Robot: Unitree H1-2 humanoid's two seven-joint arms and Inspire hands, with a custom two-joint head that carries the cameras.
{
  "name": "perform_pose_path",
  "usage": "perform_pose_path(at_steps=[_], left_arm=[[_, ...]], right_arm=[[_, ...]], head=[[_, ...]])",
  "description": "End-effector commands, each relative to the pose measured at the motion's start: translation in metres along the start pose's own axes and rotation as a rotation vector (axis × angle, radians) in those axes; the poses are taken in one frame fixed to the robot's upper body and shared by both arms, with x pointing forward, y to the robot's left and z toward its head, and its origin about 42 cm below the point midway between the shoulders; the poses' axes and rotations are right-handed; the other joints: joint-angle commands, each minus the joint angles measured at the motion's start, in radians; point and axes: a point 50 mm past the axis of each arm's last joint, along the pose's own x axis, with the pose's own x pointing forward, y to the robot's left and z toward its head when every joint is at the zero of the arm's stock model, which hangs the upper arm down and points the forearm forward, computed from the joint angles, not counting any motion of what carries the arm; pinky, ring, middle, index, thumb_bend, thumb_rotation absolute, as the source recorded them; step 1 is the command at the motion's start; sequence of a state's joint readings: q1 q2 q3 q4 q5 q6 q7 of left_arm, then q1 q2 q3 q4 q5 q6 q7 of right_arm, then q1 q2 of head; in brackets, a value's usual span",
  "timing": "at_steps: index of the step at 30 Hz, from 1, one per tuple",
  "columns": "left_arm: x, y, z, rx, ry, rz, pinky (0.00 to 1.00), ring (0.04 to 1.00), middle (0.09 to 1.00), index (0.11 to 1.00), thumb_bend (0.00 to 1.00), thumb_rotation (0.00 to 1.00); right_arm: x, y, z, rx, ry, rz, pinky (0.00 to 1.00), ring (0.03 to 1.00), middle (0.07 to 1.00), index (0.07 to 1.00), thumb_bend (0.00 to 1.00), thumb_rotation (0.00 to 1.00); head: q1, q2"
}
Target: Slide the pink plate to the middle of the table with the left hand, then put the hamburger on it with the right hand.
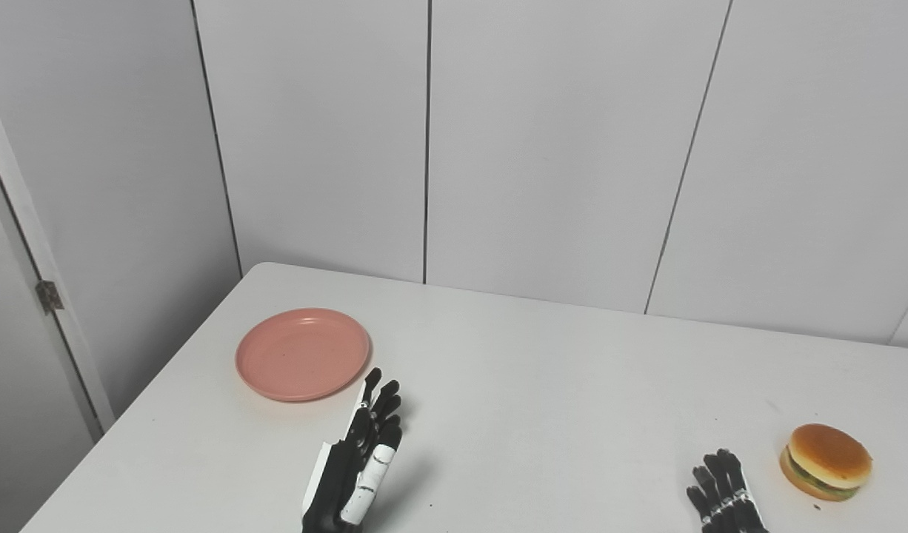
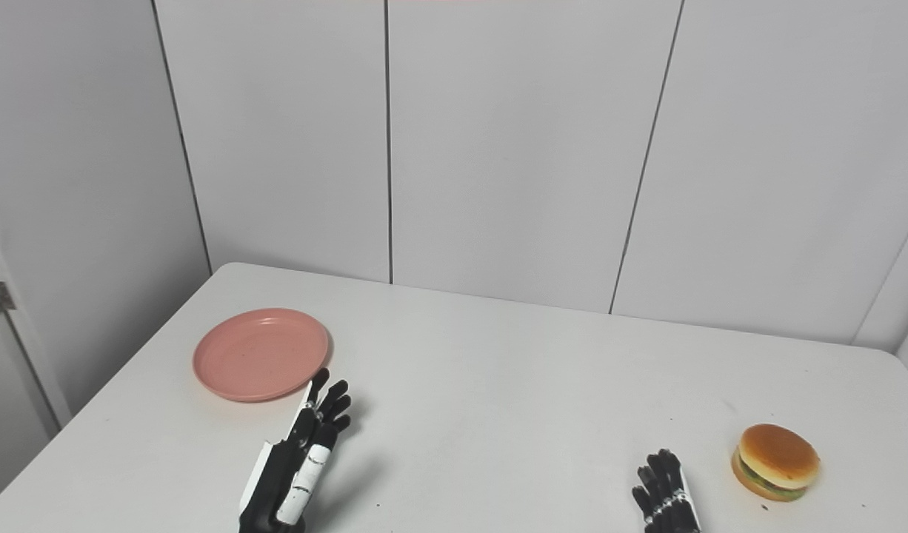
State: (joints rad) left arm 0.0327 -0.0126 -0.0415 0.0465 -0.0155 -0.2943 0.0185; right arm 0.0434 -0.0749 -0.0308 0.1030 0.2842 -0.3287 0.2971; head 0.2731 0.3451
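A round pink plate (image 1: 303, 354) lies flat on the left part of the white table (image 1: 543, 385), holding nothing. My left hand (image 1: 361, 455) rises from the bottom edge just right of and below the plate, fingers straight and apart, its tips close to the plate's near right rim without touching it. A hamburger (image 1: 826, 461) with a tan bun sits near the table's right front. My right hand (image 1: 724, 496) shows only partly at the bottom edge, a little left of the hamburger, fingers spread and holding nothing.
Grey wall panels stand behind the table's far edge. The table's left edge runs diagonally past the plate, with a door and hinge (image 1: 48, 295) beyond it. A bare white tabletop stretches between the two hands.
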Motion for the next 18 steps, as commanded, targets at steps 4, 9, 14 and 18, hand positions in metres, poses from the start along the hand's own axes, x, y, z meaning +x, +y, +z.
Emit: perform_pose_path(at_steps=[4, 9, 14, 18], left_arm=[[0.005, -0.031, -0.038, -0.068, 0.175, -0.031, 0.92, 0.939, 0.945, 1.0, 0.7, 0.84], [0.006, -0.021, -0.033, -0.081, 0.163, -0.012, 0.95, 0.937, 0.95, 1.0, 0.71, 0.81], [0.024, -0.008, -0.009, -0.064, 0.071, -0.007, 0.9, 0.885, 0.924, 0.97, 0.81, 0.81], [0.051, 0.002, 0.019, -0.033, -0.056, -0.017, 0.85, 0.858, 0.898, 0.938, 0.84, 0.82]], right_arm=[[0.004, -0.028, -0.03, -0.008, 0.183, -0.087, 1.0, 1.0, 1.0, 0.999, 0.79, 0.97], [0.004, -0.022, -0.028, -0.007, 0.177, -0.089, 1.0, 1.0, 1.0, 1.0, 0.8, 0.97], [0.007, -0.016, -0.029, -0.01, 0.182, -0.086, 1.0, 1.0, 1.0, 1.0, 0.82, 0.99], [0.008, -0.011, -0.029, 0.0, 0.178, -0.087, 1.0, 1.0, 1.0, 1.0, 0.82, 0.98]], head=[[-0.003, 0.011], [-0.009, 0.025], [-0.019, 0.03], [-0.032, 0.027]])
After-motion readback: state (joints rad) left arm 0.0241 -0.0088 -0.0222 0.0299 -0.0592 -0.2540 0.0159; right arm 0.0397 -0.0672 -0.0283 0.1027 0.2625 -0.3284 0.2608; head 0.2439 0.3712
